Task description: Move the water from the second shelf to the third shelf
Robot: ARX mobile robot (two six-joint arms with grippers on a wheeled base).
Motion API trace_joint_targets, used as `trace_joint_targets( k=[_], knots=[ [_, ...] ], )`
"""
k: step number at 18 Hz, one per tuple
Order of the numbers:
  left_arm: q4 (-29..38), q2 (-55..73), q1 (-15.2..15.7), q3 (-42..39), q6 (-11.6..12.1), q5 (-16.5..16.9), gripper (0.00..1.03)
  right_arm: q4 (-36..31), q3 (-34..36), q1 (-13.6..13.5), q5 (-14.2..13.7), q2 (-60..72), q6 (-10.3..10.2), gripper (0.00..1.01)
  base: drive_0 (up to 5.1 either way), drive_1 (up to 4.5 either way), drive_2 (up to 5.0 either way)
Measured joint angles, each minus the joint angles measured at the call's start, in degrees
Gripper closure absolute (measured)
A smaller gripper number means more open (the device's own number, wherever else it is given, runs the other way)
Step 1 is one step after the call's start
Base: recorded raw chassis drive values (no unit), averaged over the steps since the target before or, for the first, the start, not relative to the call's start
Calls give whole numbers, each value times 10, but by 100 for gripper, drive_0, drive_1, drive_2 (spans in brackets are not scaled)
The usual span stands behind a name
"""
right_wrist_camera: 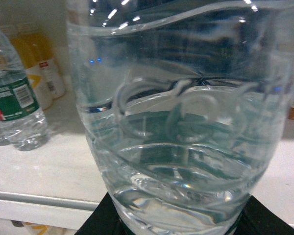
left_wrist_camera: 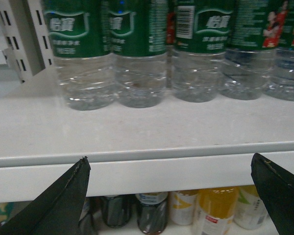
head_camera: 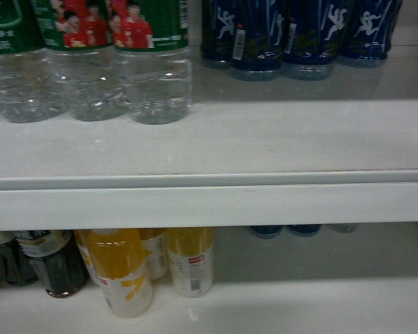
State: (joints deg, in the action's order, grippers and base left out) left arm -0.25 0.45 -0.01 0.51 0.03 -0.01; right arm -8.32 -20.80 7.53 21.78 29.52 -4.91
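White shelf (head_camera: 209, 149) carrying water bottles at 10 o'clock; right tool (right_wrist_camera: 171, 223) clamped on the water bottle (right_wrist_camera: 186, 122), best kept upright and level over the shelf; left tool (left_wrist_camera: 171, 196) spread apart, empty.

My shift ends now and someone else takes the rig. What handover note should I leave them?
Left gripper: open, empty, facing the water row.
Right gripper: fingers clamp one water bottle low on its body, at a shelf holding a green-label bottle and orange drinks.
Done: bottle picked.
Left: confirm this is the third shelf, set it down, release.
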Motion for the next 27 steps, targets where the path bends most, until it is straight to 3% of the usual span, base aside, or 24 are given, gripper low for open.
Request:
trace_joint_targets(
  k=[27],
  knots=[
    [-1, 0, 0, 0, 0, -2, 5, 2, 0, 0, 2, 0, 0, 65, -490, 240, 240]
  ],
)
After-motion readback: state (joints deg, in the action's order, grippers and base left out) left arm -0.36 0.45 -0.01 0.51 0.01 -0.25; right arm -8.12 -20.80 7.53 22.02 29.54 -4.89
